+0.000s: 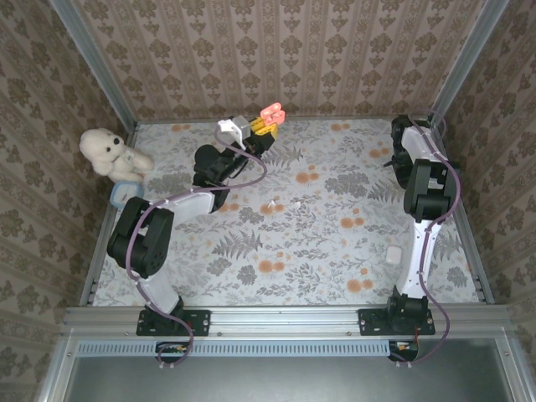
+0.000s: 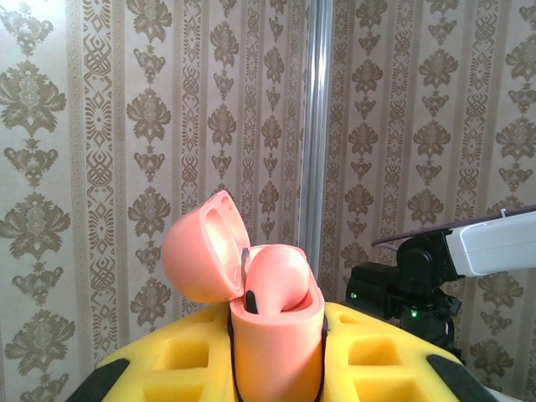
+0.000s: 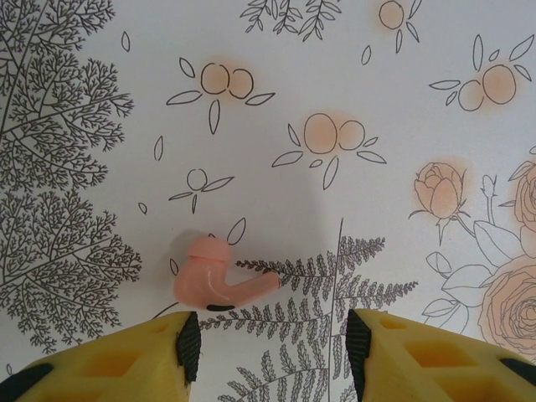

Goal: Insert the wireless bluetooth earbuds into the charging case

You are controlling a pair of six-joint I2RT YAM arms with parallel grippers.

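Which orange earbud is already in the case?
The earbud seated in the open case between the left fingers; the other earbud lies loose on the table before the right fingers.

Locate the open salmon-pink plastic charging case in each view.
Top external: open salmon-pink plastic charging case, far edge centre, in the left gripper.
Left wrist: bottom centre, lid tipped left.
Right wrist: floral tablecloth, a loose pink plastic earbud.
Shared landmark: damask wallpaper behind the case.

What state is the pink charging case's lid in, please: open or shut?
Open: the charging case in the left gripper has its lid swung back, exposing the inside.
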